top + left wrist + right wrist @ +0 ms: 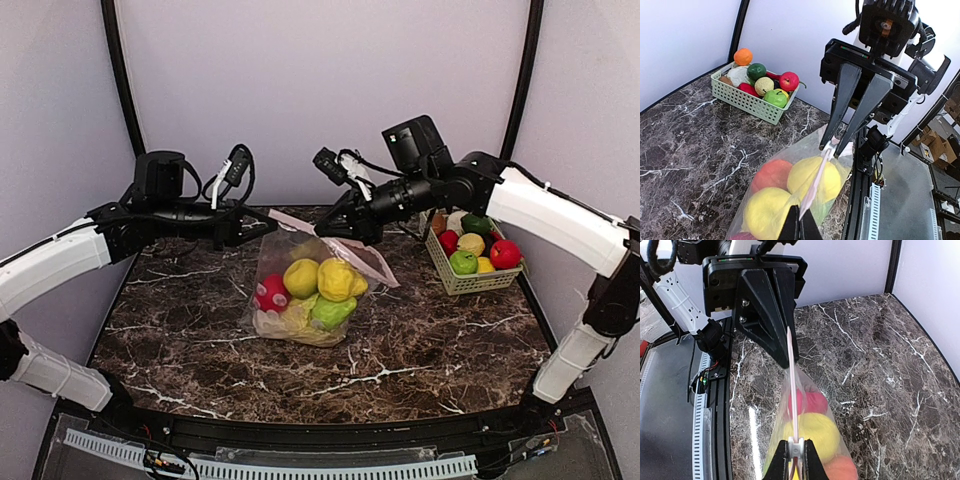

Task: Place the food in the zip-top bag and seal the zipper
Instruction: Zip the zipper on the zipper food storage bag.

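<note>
The zip-top bag hangs between my grippers over the table's middle, its bottom resting on the table. Inside it are a yellow lemon, another yellow fruit, a red-pink fruit, a green pear and a pale cabbage. The pink zipper is stretched taut. My left gripper is shut on the zipper's left end. My right gripper is shut on the white slider tab partway along the zipper. In the top view the left gripper and the right gripper face each other.
A pale green mesh basket stands at the back right, holding several fruits, among them a red apple and a green one. It also shows in the left wrist view. White walls enclose the table.
</note>
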Motion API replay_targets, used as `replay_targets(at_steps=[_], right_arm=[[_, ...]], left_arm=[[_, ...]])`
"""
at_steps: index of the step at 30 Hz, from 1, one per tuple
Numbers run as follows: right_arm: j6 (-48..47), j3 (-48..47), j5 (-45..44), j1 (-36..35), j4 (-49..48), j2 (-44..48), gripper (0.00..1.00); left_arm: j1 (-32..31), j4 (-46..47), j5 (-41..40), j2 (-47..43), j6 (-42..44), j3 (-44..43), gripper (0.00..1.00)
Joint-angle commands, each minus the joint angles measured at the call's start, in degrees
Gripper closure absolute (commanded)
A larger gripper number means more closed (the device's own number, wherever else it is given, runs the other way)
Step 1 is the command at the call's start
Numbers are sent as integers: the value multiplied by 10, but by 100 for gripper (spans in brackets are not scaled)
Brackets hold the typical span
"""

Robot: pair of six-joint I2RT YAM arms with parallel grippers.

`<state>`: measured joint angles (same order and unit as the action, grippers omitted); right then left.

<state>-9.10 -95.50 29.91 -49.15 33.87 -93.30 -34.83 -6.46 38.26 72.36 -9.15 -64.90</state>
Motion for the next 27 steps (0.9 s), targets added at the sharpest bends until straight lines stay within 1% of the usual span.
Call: replay_targets(at_steps=[1,10,21,27], right_arm=[[13,30,-27,19,21,42,100],[32,82,-46,23,21,73,100],[53,117,-56,25,23,95,100],[61,131,-63,26,30,104,100]], left_arm=[[30,32,-22,-35,-15,6,99],[48,32,-40,-40,-25,7,99],[73,16,-60,-47,-29,8,99],[90,14,-92,-54,-38,11,99]])
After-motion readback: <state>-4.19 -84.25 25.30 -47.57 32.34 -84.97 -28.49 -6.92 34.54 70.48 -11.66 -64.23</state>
